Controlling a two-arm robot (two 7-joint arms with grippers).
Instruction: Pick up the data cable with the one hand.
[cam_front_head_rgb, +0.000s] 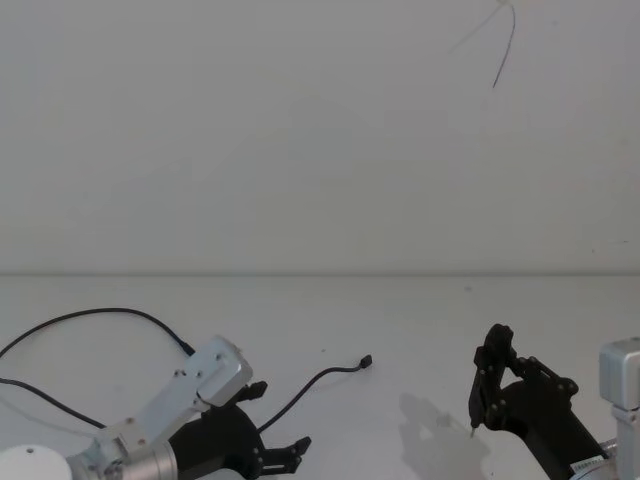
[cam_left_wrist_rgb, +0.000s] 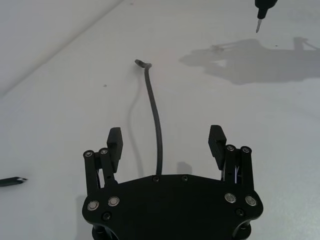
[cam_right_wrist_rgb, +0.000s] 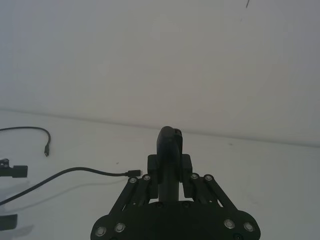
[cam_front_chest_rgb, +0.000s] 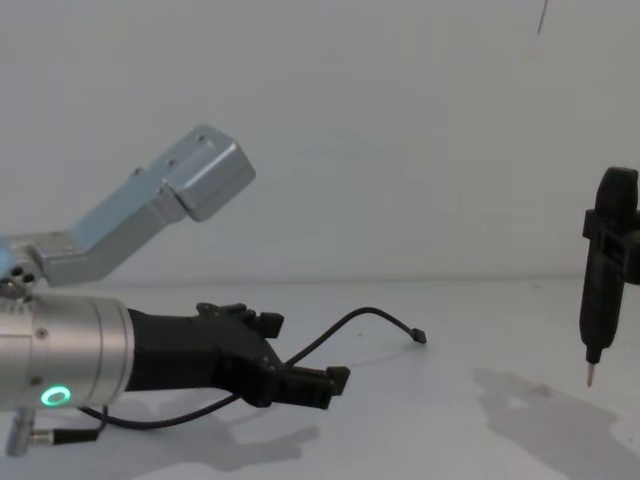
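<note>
Left claw (cam_left_wrist_rgb: 166, 140): fingers spread apart, data cable (cam_left_wrist_rgb: 152, 105) running between them, plug end beyond claw. Claw to be lowered toward tabletop (cam_left_wrist_rgb: 240, 115), cable kept centred, then closed. Right claw (cam_right_wrist_rgb: 169, 175): parked well right of left claw, clamped on pen-like tool (cam_front_chest_rgb: 605, 270).

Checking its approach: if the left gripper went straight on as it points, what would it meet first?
Probably the data cable, which runs forward between the left gripper's open fingers along that line; whether it lies at finger height is unclear.
</note>
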